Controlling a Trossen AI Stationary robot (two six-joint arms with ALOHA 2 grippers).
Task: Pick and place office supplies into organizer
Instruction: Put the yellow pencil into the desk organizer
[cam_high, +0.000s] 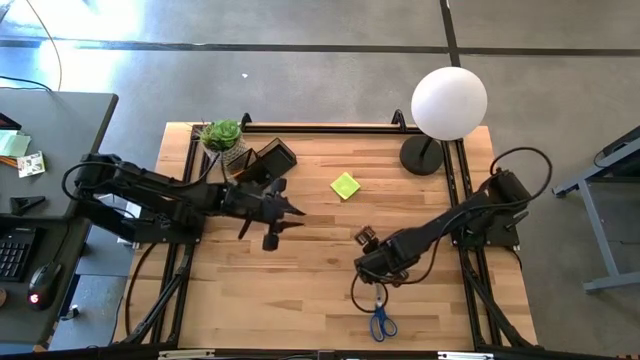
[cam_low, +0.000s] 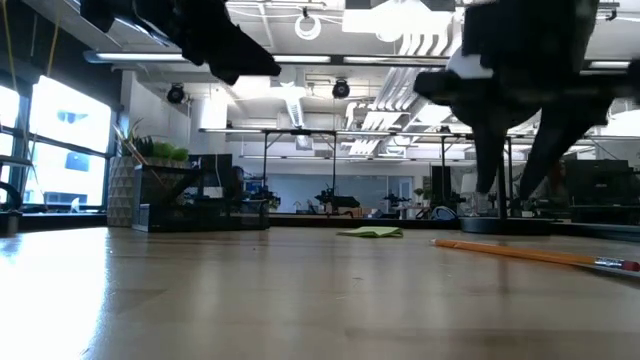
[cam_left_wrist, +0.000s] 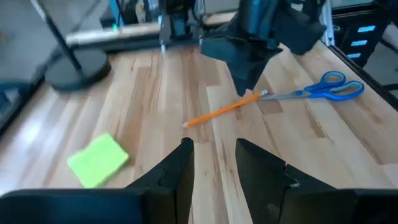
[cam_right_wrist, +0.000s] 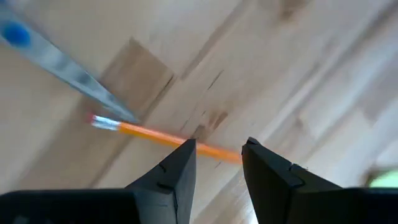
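Observation:
An orange pencil (cam_right_wrist: 146, 132) lies flat on the wooden table, its eraser end beside the tip of the blue-handled scissors (cam_high: 381, 320). My right gripper (cam_right_wrist: 219, 144) is open, pointing down over the pencil with both fingers lined up along the shaft; I see no touch. In the high view my right gripper (cam_high: 372, 268) hides the pencil. My left gripper (cam_high: 298, 218) hovers open and empty over the table's middle left. The yellow-green sticky pad (cam_high: 345, 185) lies flat toward the far side. The dark organizer (cam_high: 266, 160) stands at the far left.
A green potted plant (cam_high: 222, 135) stands beside the organizer. The white globe lamp (cam_high: 449, 102) and its black round base (cam_high: 424, 155) occupy the far right corner. Bare wood (cam_high: 300, 290) stretches across the near left of the table. Black frame rails run along the table's edges.

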